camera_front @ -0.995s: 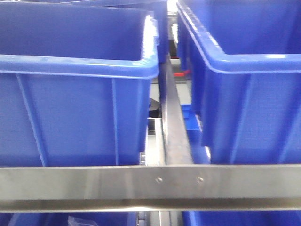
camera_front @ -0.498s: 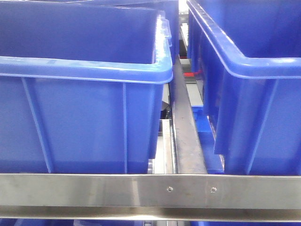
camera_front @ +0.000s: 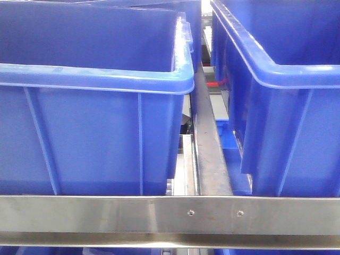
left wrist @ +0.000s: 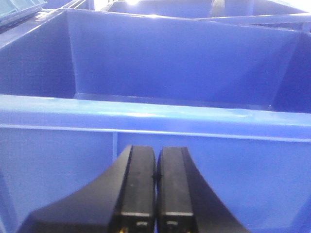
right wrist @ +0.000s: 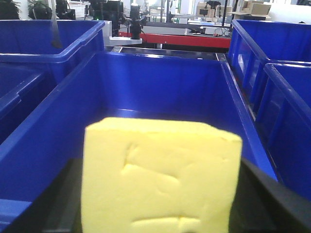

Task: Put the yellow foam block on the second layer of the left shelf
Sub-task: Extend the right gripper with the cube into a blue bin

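Observation:
In the right wrist view the yellow foam block (right wrist: 160, 177) fills the lower middle, its front face creased with dents. My right gripper (right wrist: 160, 199) is shut on it, a black finger (right wrist: 60, 204) showing on each side. The block hangs above the open blue bin (right wrist: 160, 82) ahead. My left gripper (left wrist: 155, 162) is shut with nothing in it, its black fingers (left wrist: 138, 184) pressed together just in front of the outer wall of a blue bin (left wrist: 155, 114). Neither gripper nor the block shows in the front view. The shelf's steel front rail (camera_front: 106, 215) crosses the bottom there.
Two big blue bins stand side by side on the shelf, the left bin (camera_front: 95, 77) and the right bin (camera_front: 287, 74), with a steel divider bar (camera_front: 210, 154) in the gap. More blue bins (right wrist: 277, 43) flank the one under the block. A red bench (right wrist: 184, 39) stands far behind.
The front view shifted in the first half second: bins and rail moved right and slightly down in the picture. Since then it has hardly moved.

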